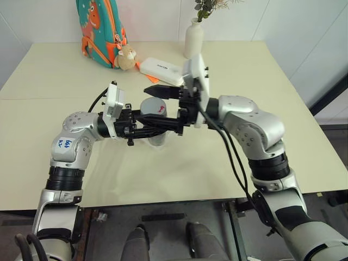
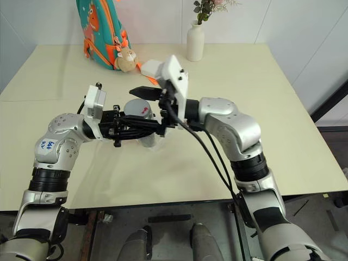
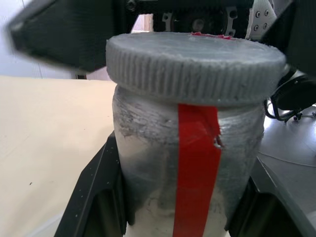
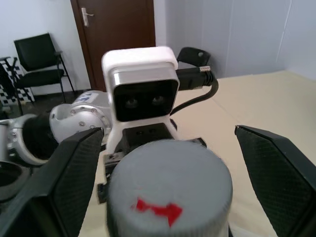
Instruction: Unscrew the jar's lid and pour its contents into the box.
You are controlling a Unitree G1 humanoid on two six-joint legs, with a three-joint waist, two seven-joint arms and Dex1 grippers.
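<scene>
My left gripper [image 1: 163, 126] points level across my front, clamped around the jar [image 3: 187, 163]. My right gripper [image 1: 166, 106] faces it, fingers spread wide either side of the lid [image 4: 170, 185].

Silver arms, black two-fingered hands

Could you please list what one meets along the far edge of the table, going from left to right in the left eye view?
Teal backpack → small plush toy → white oblong case → white vase holding a sprig.
</scene>
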